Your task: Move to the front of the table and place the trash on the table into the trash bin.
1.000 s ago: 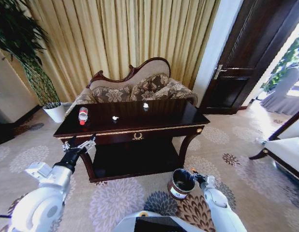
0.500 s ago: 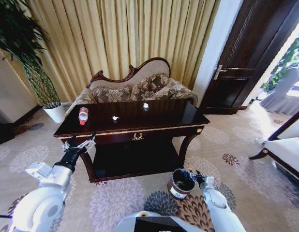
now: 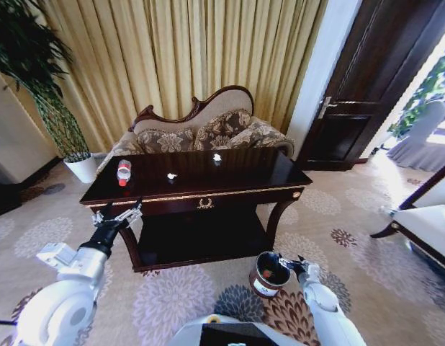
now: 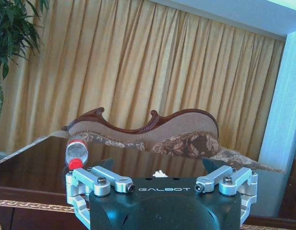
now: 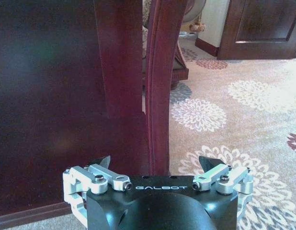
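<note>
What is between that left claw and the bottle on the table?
Nothing visible. The left gripper hangs open at the front left corner of the table, and the bottle lies on its side farther back on that same end, with only bare glossy tabletop between them. The two white scraps lie off toward the middle.

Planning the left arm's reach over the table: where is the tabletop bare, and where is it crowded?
The table is bare on its right half, from the white scrap to the right corner, and along the front edge. The bottle and another scrap crowd the left rear. The left pincer, open, hovers off the left front corner.
</note>
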`<state>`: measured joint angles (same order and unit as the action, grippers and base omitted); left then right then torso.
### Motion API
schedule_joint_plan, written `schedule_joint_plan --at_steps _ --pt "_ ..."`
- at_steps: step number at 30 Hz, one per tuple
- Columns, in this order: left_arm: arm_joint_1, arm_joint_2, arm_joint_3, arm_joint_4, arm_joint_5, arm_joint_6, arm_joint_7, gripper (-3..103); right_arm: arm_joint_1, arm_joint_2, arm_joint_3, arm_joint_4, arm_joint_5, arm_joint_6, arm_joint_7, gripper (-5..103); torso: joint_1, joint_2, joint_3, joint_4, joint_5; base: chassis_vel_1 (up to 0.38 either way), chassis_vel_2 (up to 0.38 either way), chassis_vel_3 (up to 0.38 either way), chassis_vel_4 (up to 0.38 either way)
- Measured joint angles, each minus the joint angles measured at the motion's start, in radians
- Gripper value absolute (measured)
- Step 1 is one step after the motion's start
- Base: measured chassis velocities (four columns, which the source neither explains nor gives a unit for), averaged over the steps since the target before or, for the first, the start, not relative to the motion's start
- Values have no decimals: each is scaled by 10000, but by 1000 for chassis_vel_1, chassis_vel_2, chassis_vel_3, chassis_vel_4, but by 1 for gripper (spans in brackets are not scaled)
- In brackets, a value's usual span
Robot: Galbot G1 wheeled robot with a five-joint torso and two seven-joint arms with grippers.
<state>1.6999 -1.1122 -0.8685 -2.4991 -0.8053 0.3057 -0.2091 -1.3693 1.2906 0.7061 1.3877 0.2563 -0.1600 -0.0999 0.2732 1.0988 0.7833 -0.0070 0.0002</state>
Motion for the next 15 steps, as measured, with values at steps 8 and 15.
schedule_joint_plan --at_steps 8,15 --pt "33 -35 -42 -10 8 41 32 100 -123 -93 1 649 255 248 41 100 0 0 0 0 -2 0 0 0 0" --pt "24 -4 5 -13 88 43 38 100 -234 -184 -2 1205 361 253 129 100 0 0 0 0 -2 0 0 0 0"
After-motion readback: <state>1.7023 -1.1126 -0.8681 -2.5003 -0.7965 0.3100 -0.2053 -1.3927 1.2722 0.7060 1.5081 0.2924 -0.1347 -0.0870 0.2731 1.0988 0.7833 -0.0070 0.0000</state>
